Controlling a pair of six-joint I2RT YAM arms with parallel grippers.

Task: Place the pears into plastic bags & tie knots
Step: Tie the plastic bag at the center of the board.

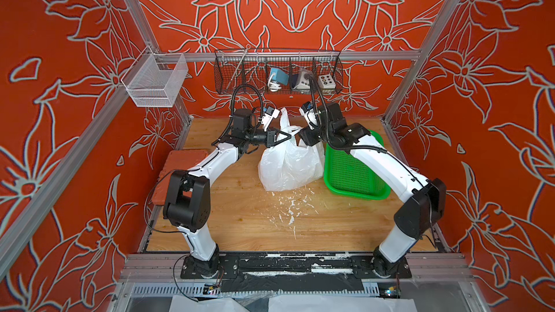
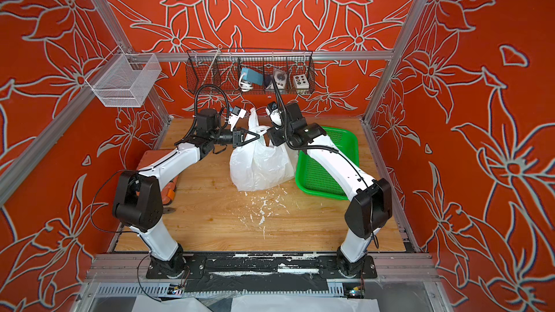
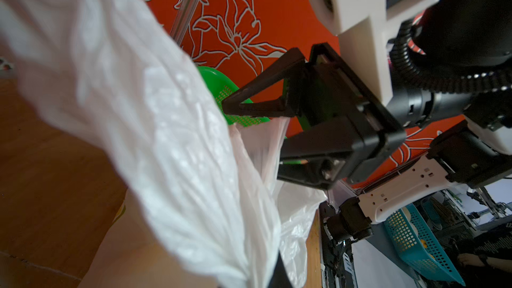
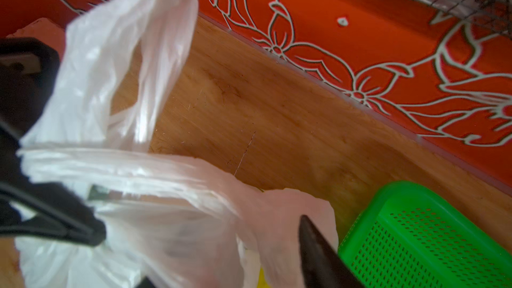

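Observation:
The white plastic bag (image 1: 288,166) stands at mid-table in both top views, bulging, with one handle loop (image 1: 285,118) sticking up. My left gripper (image 1: 289,137) is shut on a gathered handle strip (image 4: 124,167) at the bag's top; its closed tips (image 4: 97,234) pinch the plastic. My right gripper (image 3: 252,137) faces it from the other side with jaws open, a loose fold of bag between its fingers (image 4: 318,250). A patch of bright yellow (image 4: 261,278) shows inside the bag; the pears are otherwise hidden. Knots are out of view.
A green mesh tray (image 1: 354,175) lies right of the bag, under my right arm. A red-brown slab (image 1: 186,160) lies at the table's left edge. Wire baskets (image 1: 277,73) hang on the back wall. White flecks (image 1: 288,205) dot the wood in front.

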